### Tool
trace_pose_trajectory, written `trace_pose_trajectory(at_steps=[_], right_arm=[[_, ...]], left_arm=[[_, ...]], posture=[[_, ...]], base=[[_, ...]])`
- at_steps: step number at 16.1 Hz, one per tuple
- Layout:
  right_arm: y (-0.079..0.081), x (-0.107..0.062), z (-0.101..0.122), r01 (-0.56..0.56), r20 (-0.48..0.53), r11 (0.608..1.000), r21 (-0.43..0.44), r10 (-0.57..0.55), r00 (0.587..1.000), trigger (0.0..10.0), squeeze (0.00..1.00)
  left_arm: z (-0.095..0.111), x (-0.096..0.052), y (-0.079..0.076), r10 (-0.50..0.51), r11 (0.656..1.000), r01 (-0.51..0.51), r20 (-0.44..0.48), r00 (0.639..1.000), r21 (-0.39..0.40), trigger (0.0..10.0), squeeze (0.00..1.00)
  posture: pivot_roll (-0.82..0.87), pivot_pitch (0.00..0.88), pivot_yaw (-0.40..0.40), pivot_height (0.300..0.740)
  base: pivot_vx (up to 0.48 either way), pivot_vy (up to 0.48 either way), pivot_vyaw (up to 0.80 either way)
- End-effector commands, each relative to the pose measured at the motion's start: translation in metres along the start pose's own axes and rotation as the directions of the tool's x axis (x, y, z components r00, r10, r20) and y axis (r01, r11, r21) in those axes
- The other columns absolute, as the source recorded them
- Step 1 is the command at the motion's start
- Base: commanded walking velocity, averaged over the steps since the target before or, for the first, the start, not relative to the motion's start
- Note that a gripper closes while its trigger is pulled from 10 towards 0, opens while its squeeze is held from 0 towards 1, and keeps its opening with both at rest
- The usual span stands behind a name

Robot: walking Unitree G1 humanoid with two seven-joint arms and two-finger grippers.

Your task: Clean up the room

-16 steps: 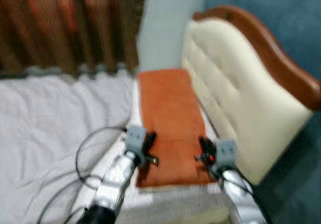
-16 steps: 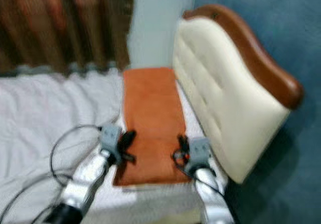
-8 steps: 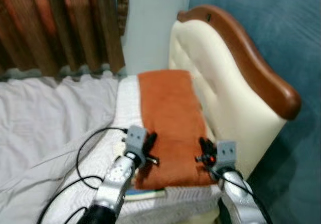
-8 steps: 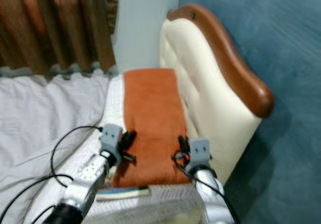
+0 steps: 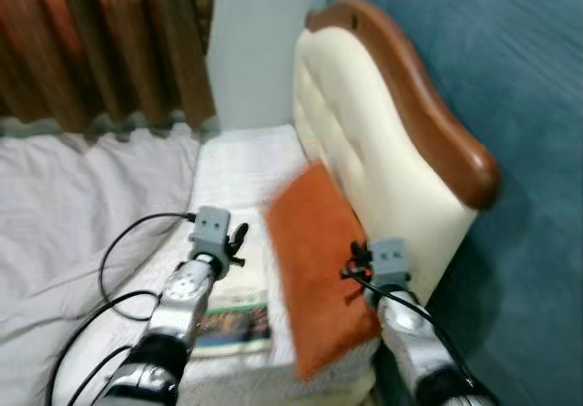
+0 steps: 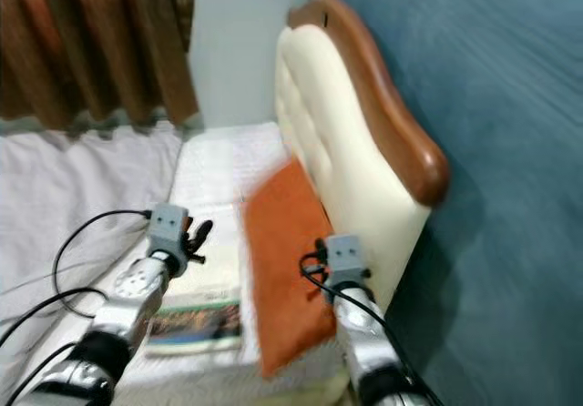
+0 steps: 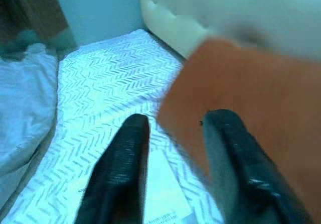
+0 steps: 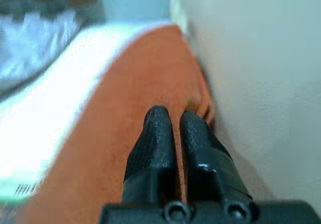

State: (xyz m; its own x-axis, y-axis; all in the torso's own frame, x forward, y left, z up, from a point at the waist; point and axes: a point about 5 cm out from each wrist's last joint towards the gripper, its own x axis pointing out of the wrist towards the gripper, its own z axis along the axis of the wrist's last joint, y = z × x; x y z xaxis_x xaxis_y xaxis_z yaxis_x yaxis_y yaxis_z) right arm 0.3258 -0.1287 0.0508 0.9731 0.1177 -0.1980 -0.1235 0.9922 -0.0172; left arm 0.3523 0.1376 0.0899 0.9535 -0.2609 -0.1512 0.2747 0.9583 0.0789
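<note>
Right gripper (image 8: 168, 117) pinched on orange cloth (image 5: 317, 269), lifted and tilted beside headboard (image 5: 364, 151). Left gripper (image 7: 173, 133) fingers apart, empty, above book (image 5: 232, 319) on bed (image 5: 241, 165).

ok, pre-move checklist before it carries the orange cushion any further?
1. Right tool shut on the orange cushion: ok, fingers pinch its edge.
2. Left tool free: ok, open, nothing between its fingers.
3. Cushion lifted off the mattress: ok, tilted up beside the headboard.
4. Grip security: cannot tell, picture blurred.
5. Book on the mattress uncovered: ok, lying flat near the left arm.
6. Left arm cable snag-free: cannot tell.
</note>
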Motion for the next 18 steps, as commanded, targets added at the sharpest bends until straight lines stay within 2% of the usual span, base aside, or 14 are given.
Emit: trace_pose_trajectory(at_steps=[1,3,4,6,7,8,9,10,11,13,15,16,17,18], right_arm=[[-0.003,0.008,0.014,0.045,0.038,0.999,0.013,-0.046,0.998,0.0,0.00],[0.002,0.014,0.015,0.083,0.012,0.997,0.009,-0.083,0.996,0.0,0.00],[0.007,0.016,0.016,0.092,0.012,0.995,0.029,-0.092,0.996,0.0,0.00],[0.013,0.018,0.016,0.108,-0.016,0.977,0.183,-0.107,0.994,0.0,0.00],[0.016,0.020,0.019,0.106,-0.017,0.963,0.247,-0.105,0.994,0.0,0.00],[0.017,0.022,0.021,0.110,-0.026,0.951,0.290,-0.107,0.994,0.0,0.00],[0.017,0.025,0.025,0.110,-0.024,0.943,0.316,-0.108,0.994,0.0,0.00],[0.015,0.028,0.034,0.104,0.002,0.944,0.314,-0.110,0.994,0.0,0.00],[0.013,0.030,0.038,0.102,0.014,0.943,0.318,-0.112,0.994,0.0,0.00],[0.001,0.036,0.061,0.140,0.081,0.941,0.308,-0.173,0.982,0.0,0.00],[-0.008,0.040,0.077,0.167,0.118,0.915,0.369,-0.224,0.967,0.0,0.00],[-0.012,0.042,0.084,0.173,0.106,0.870,0.461,-0.248,0.963,0.0,0.00],[-0.018,0.046,0.096,0.155,0.089,0.764,0.626,-0.268,0.959,0.0,0.00],[-0.019,0.047,0.101,0.144,0.090,0.731,0.667,-0.271,0.958,0.0,0.00]], left_arm=[[-0.002,0.001,0.004,-0.002,1.000,0.002,-0.020,1.000,0.023,10.0,1.00],[0.002,-0.002,0.019,0.017,1.000,-0.017,0.004,1.000,0.023,10.0,1.00],[0.001,-0.007,0.020,-0.004,1.000,0.003,0.027,1.000,0.026,10.0,1.00],[-0.013,-0.028,-0.003,-0.135,0.991,0.135,0.034,0.990,0.009,10.0,1.00],[-0.026,-0.045,-0.021,-0.190,0.982,0.190,0.009,0.982,0.018,10.0,0.17],[-0.037,-0.063,-0.037,-0.227,0.974,0.227,0.009,0.974,-0.020,10.0,0.00],[-0.047,-0.078,-0.047,-0.238,0.968,0.237,-0.003,0.971,-0.082,10.0,0.00],[-0.053,-0.087,-0.056,-0.230,0.968,0.229,0.004,0.973,-0.105,10.0,0.00],[-0.054,-0.093,-0.059,-0.225,0.970,0.225,0.017,0.974,-0.087,10.0,0.00],[-0.055,-0.132,-0.067,-0.238,0.971,0.237,0.015,0.971,0.035,10.0,0.00],[-0.045,-0.154,-0.068,-0.239,0.969,0.238,0.009,0.971,0.066,10.0,0.00],[-0.044,-0.159,-0.069,-0.235,0.971,0.234,0.003,0.972,0.058,10.0,0.00],[-0.041,-0.168,-0.072,-0.220,0.974,0.220,0.001,0.975,0.047,10.0,0.00],[-0.040,-0.171,-0.071,-0.214,0.976,0.213,0.002,0.977,0.045,10.0,0.00]], posture=[[0.02,0.084,-0.037,0.740],[0.05,0.099,-0.038,0.740],[0.07,0.113,-0.038,0.740],[0.10,0.152,-0.035,0.740],[0.11,0.183,-0.027,0.740],[0.13,0.233,-0.025,0.740],[0.15,0.263,-0.021,0.740],[0.16,0.283,-0.017,0.740],[0.16,0.305,-0.015,0.740],[0.21,0.407,-0.015,0.740],[0.24,0.448,-0.006,0.740],[0.25,0.443,-0.009,0.740],[0.26,0.431,-0.012,0.740],[0.26,0.429,-0.014,0.740]], base=[[0.000,0.000,0.00],[0.000,0.000,0.00],[0.000,0.000,0.00],[0.000,0.000,0.00],[0.000,0.000,0.00],[0.000,0.000,0.00],[0.000,0.000,0.00],[0.000,0.000,0.00],[0.000,0.000,0.00],[0.000,0.000,0.00],[0.000,0.000,0.00],[0.000,0.000,0.00],[0.000,0.000,0.00],[0.000,0.000,0.00]])
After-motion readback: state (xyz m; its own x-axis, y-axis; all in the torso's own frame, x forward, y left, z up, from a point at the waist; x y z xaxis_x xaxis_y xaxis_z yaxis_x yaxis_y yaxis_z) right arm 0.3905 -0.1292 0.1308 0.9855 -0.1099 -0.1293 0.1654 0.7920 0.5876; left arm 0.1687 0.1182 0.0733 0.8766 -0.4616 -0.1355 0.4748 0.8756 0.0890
